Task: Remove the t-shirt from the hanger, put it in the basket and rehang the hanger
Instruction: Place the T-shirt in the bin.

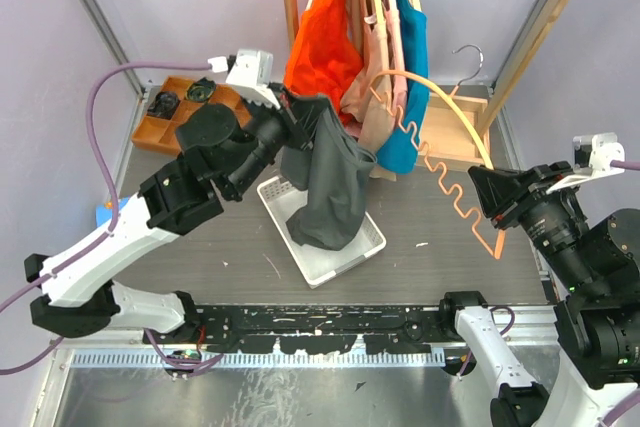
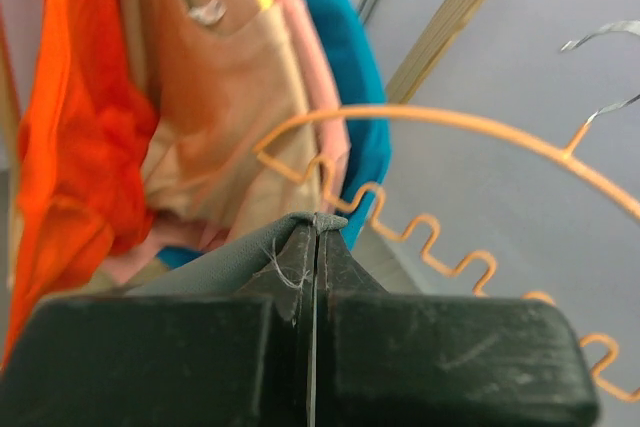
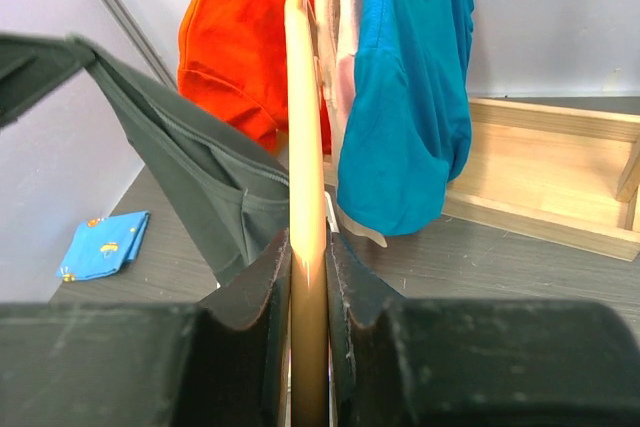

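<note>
dark grey fabric t-shirt (image 1: 330,187): centre of the top view, hanging over a white mesh basket (image 1: 285,237). left gripper (image 2: 315,232) jaws together, pinching its top edge. right gripper (image 3: 308,247) jaws clamped on the curved orange hanger (image 3: 306,147), centre right.

Bright, even, diffuse light; soft shadows. Left wrist view: hanging garments (image 2: 210,127) blurred. Overhead view sharp.

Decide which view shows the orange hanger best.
Top external: nearly the whole hanger shows, with its curved top, wavy bar and hook. The left wrist view catches only part of the hanger's arc and waves, blurred. The right wrist view sees the hanger edge-on, clamped between the right fingers.
</note>
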Robot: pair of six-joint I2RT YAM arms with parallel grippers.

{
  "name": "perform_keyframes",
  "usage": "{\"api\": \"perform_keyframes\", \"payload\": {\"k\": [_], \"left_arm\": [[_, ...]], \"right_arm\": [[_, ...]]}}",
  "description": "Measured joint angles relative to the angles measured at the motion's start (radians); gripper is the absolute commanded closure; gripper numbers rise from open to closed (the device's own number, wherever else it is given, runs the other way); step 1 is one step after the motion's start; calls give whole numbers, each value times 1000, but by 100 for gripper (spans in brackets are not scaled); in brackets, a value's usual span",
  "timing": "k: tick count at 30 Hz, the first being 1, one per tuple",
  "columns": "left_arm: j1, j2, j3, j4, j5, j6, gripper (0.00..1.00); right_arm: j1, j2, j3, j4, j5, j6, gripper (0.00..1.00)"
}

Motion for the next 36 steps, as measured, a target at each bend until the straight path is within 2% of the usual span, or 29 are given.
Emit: {"api": "perform_keyframes", "payload": {"k": [5, 10, 24, 34, 35, 36], "left_arm": [[-22, -105, -152, -85, -72, -46, 100], [-37, -122, -190, -169, -123, -68, 100], [-86, 82, -239, -321, -142, -135, 100], [-87, 155, -196, -480, -153, -281, 100], [-87, 157, -195, -493, -154, -294, 95], [-86, 158, -195, -510, -154, -310, 79]], "right_arm": [[0, 0, -11, 2, -6, 1, 99], [0, 0, -13, 5, -16, 4, 99], [0, 0, 71, 43, -23, 19, 100], [0, -1, 101, 104, 106, 39, 99], [0, -1, 103, 104, 125, 40, 99], [0, -1, 106, 103, 145, 41, 99]]}}
